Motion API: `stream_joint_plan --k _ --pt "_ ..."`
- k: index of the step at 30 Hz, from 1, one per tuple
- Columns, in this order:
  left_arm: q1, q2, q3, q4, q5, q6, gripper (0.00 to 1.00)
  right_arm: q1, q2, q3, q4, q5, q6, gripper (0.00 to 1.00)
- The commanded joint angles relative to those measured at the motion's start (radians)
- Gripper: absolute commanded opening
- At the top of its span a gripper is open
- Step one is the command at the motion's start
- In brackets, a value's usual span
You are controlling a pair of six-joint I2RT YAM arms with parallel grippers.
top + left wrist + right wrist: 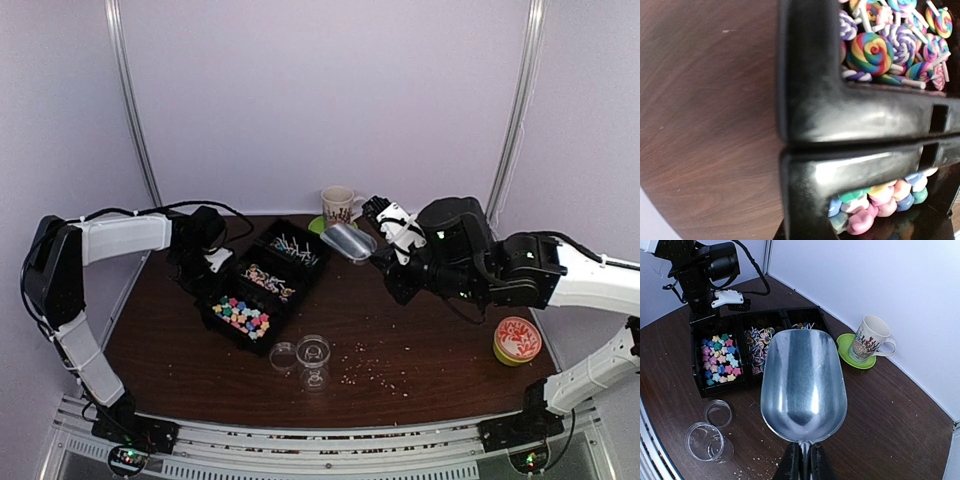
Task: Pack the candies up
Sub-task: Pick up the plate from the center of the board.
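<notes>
Top external view: the left gripper (213, 265) sits against the left edge of the black tray (222, 325) on the table (430, 330). I cannot tell how far its jaws are open or whether they grip the tray wall. The left wrist view shows the tray up close, with candies in two compartments and the table top beside it.

The candies (735, 352) lie in the tray's three compartments: pastel stars (720, 360) in the near one, swirl lollipops (757, 347) in the middle and thin sticks (802, 326) at the far end.

The right gripper (804, 452) is clamped tight on the handle of a metal scoop (804, 380). It holds the scoop in the air just right of the tray, bowl facing up.

A clear jar (313, 355) stands in front of the tray, with its lid (283, 355) just beside it on the left. Pale crumbs (375, 372) lie scattered to the jar's right. A mug (872, 337) rests on a green saucer (852, 347) by the back wall. A round tin (517, 340) sits at the table's right edge.
</notes>
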Motion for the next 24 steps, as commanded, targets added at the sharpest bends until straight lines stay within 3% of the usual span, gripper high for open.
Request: stream_joint_plan --k 1,17,24 --pt "0.012 -0.073 0.071 0.05 -0.035 -0.029 0.0 0.016 0.025 0.055 -0.032 0.0 -0.024 0.0" --pt "0.011 -0.079 0.082 0.069 0.032 -0.03 0.0 0.057 0.221 0.274 -0.228 -0.064 -0.072 0.0" --pt "0.012 -0.083 0.055 0.104 0.076 -0.05 0.0 0.063 0.226 0.276 -0.23 -0.054 -0.059 0.0"
